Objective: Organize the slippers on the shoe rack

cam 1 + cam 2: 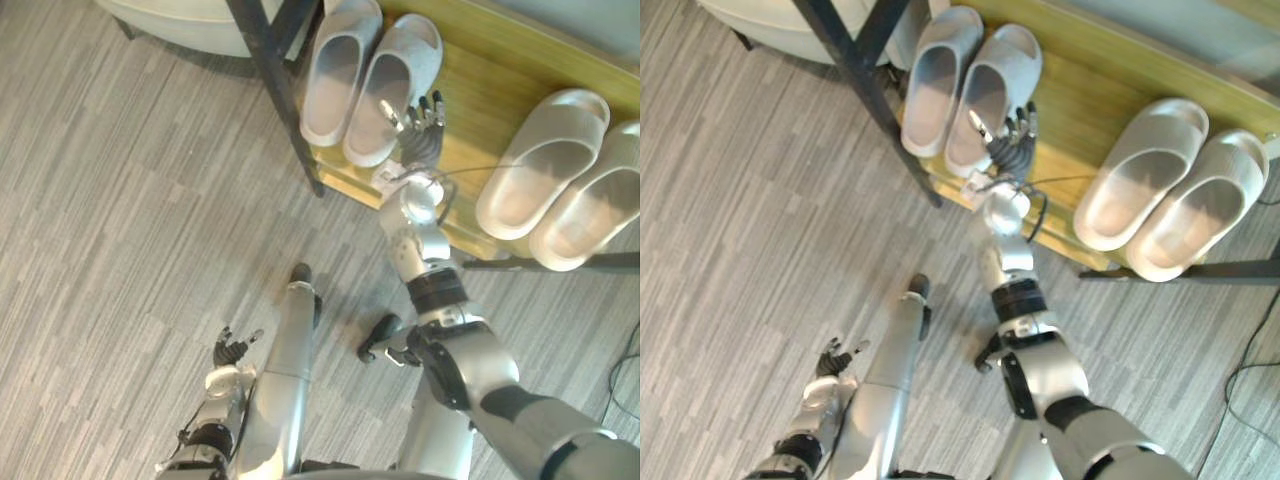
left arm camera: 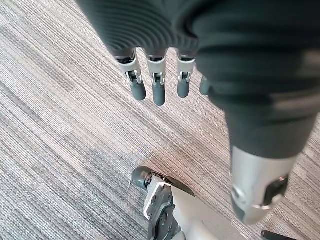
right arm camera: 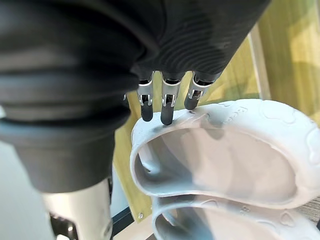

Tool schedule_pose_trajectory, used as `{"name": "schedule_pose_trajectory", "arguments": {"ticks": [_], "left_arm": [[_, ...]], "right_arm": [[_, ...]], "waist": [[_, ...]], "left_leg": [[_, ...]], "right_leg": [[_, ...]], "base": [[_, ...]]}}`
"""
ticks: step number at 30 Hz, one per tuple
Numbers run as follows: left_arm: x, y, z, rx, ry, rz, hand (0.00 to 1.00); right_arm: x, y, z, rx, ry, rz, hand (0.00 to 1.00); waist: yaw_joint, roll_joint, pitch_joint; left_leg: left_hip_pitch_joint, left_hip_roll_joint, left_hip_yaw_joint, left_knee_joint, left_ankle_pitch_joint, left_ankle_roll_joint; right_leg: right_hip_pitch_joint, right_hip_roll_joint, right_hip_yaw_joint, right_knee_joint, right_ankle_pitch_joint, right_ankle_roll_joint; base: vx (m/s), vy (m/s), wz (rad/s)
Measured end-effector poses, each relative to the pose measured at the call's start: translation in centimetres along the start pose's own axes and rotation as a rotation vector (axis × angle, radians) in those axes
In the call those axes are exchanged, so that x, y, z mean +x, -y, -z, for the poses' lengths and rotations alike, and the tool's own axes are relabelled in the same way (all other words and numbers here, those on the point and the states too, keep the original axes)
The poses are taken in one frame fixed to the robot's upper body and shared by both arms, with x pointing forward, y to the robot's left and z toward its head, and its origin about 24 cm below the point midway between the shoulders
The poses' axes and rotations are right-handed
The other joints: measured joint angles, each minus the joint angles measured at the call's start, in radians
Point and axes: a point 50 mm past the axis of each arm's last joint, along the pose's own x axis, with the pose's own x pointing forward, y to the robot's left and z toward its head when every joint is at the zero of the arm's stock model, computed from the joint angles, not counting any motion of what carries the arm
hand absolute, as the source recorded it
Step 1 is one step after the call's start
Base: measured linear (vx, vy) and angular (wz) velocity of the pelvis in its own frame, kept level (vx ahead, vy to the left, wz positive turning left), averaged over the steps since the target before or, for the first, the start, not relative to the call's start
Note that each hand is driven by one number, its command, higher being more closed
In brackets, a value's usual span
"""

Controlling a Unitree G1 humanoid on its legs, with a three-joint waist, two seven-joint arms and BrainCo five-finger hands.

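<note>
Two pairs of pale grey slippers lie on the wooden shoe rack (image 1: 480, 90). The left pair is a slipper (image 1: 340, 70) by the black post and its mate (image 1: 395, 85). My right hand (image 1: 422, 125) reaches to that mate's right side. Its fingers (image 3: 167, 102) are straight, with the tips touching the slipper's rim (image 3: 235, 115), and its thumb spreads over the footbed. The second pair (image 1: 545, 160) (image 1: 590, 205) sits further right on the shelf. My left hand (image 1: 232, 350) hangs low over the floor, fingers (image 2: 157, 85) relaxed and holding nothing.
A black frame post (image 1: 275, 80) runs diagonally at the rack's left end. A pale rounded piece of furniture (image 1: 180, 20) stands at the top left. Grey striped carpet (image 1: 120, 200) spreads across the left and front.
</note>
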Motion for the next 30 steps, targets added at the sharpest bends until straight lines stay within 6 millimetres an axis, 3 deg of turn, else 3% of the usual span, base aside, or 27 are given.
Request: {"name": "schedule_pose_trajectory", "arguments": {"ticks": [16, 24, 30], "left_arm": [[0.0, 0.1, 0.0, -0.013, -0.002, 0.003, 0.00], [-0.3, -1.1, 0.6, -0.018, -0.003, -0.022, 0.00], [-0.8, -2.0, 1.8, -0.044, -0.034, -0.040, 0.00]], "right_arm": [[1.5, 1.6, -1.7, -0.141, 0.053, 0.023, 0.00], [-1.4, 2.9, -0.6, -0.313, 0.151, -0.026, 0.00], [-5.3, 5.7, 1.8, -0.436, 0.144, -0.057, 0.00]], "waist": [[0.005, 0.001, -0.001], [-0.015, 0.000, -0.007], [-0.034, 0.000, -0.018]], "left_leg": [[0.025, 0.011, 0.008, 0.002, 0.004, 0.002], [0.131, 0.045, 0.042, -0.032, 0.000, 0.011], [0.280, 0.067, 0.094, -0.131, 0.011, 0.035]], "right_leg": [[0.018, 0.003, 0.008, -0.001, 0.009, -0.022], [0.104, 0.034, 0.029, -0.053, 0.028, -0.014], [0.229, 0.044, 0.036, -0.141, 0.057, -0.020]], "base": [[0.00, 0.022, -0.02], [-0.01, 0.043, -0.15], [0.04, 0.037, -0.09]]}}
